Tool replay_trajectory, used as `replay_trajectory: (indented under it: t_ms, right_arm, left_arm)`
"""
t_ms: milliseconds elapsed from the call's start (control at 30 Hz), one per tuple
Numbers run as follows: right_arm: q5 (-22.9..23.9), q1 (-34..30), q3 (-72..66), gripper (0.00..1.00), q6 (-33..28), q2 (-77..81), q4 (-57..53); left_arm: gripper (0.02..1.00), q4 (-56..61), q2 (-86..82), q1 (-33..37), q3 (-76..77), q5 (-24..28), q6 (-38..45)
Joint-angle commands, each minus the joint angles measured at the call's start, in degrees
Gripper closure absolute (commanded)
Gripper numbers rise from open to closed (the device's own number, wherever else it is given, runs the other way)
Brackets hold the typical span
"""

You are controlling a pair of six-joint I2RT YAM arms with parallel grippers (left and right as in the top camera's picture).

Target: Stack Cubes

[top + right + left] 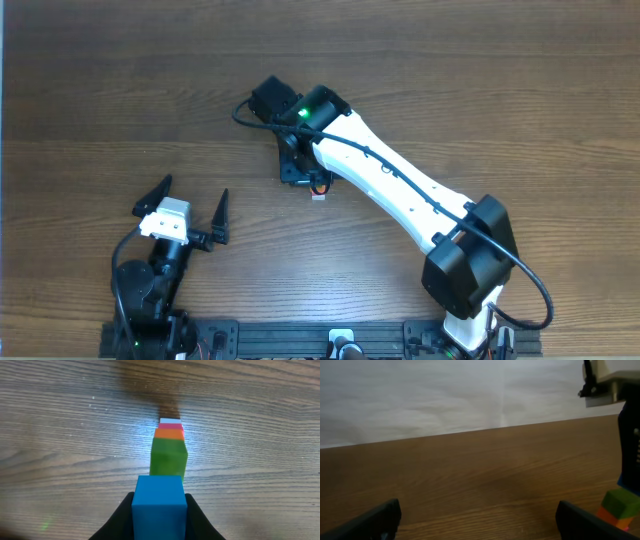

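Note:
My right gripper (159, 512) is shut on a blue cube (159, 505), holding it directly over a stack of cubes. From the top down the stack shows a green cube (168, 460), an orange cube (169, 433), a pink cube (170, 425) and a white cube (170, 421). I cannot tell whether the blue cube touches the green one. In the top view the right gripper (296, 165) sits mid-table with the stack (319, 190) peeking out beneath it. My left gripper (195, 192) stands open and holds nothing at the front left, well apart from the stack (619, 509).
The wooden table (480, 90) is bare all around the stack. The right arm (390, 190) runs diagonally from its base at the front right toward the middle. A pale wall (445, 395) rises behind the table's far edge.

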Motion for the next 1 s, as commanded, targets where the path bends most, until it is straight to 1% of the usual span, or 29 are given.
replay_trajectory:
  t_ms: [33,1000]
  right_arm:
    - [-0.24,-0.87,-0.2,0.989,0.39,1.46,0.17]
    - [-0.72,-1.95,-3.08,0.991,1.25,2.05,2.69]
  left_arm:
    - [0.02,0.17,-0.42,0.35,-0.35,0.52,0.79]
    - [0.018,0.17,-0.42,0.35,-0.35,0.52,0.79]
